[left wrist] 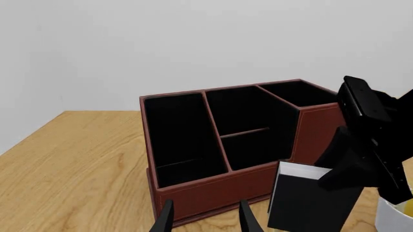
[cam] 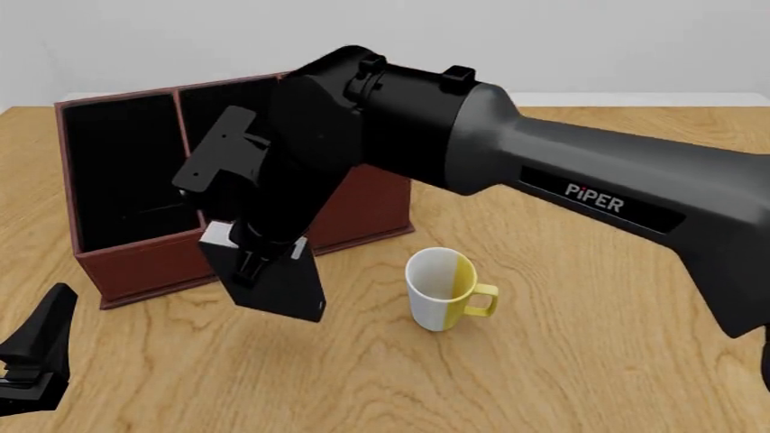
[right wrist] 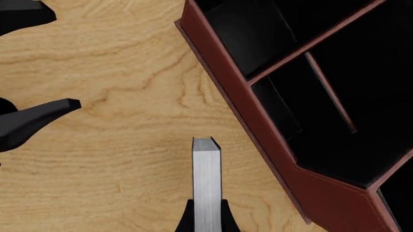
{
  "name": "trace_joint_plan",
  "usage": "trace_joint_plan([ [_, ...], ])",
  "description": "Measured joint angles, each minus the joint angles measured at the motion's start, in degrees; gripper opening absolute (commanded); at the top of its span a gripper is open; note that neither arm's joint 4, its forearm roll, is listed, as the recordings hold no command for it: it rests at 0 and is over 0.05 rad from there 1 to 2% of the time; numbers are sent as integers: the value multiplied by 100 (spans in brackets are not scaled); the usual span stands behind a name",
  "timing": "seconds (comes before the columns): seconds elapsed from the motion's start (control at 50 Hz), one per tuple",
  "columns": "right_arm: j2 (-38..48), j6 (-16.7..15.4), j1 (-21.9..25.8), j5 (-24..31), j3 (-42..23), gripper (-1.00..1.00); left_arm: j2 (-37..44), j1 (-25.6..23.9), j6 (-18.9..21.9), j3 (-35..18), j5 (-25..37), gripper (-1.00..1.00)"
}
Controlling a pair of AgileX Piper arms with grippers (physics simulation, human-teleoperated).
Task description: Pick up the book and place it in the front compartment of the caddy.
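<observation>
book (cam: 279,284) in front of caddy (cam: 121,262) | mug (cam: 441,289) right of book

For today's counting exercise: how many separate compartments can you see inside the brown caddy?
4. In the caddy: one long compartment on its outer side, two middle ones split by a low divider, far and near, and one end compartment behind the right gripper. More may be hidden.

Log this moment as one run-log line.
right gripper: shut on book | book: lifted, outside caddy | left gripper: open, idle | mug: upright

"PiPER", white, on right arm (cam: 601,194) casing; no other txt.
</observation>
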Motion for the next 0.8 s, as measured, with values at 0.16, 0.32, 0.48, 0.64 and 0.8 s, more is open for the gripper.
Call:
trace_joint_plan([
  [0.16, -80, -209, -37, 395, -454, -100, 0, 0, 0, 0, 0, 100],
  [0.32, -64, -439, -67, 943, -1209, -100, 0, 0, 1, 0, 0, 100],
  [0.48, -155, -686, -106, 1278, -1679, -100, 0, 0, 0, 0, 0, 100],
  [0.64, -320, -965, -161, 1431, -1966, -100, 0, 0, 0, 0, 0, 100],
  [0.8, -411, -1330, -124, 1502, -2427, -100, 0, 0, 0, 0, 0, 100],
])
